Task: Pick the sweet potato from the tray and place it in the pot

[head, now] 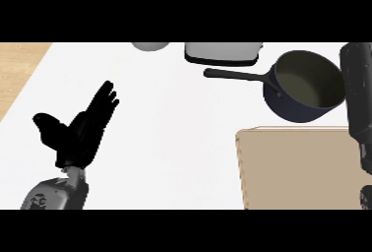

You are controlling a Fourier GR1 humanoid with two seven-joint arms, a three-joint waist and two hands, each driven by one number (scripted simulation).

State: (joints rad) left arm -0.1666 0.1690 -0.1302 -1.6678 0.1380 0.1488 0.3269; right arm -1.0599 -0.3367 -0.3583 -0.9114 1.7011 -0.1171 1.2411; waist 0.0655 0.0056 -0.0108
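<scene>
The left robot hand (80, 129) rests open on the white table (167, 147), fingers straight, holding nothing. Well right of it lies the tan tray (298, 167); beyond the tray the dark pot (305, 86) looks empty. The right robot hand's state and the sweet potato cannot be made out.

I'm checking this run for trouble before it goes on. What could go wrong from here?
The right arm crosses close beside the pot; it might bump the rim and shift it. The sweet potato shows nowhere on the tray, so whether it is held cannot be told. The left hand rests open, well away.
</scene>
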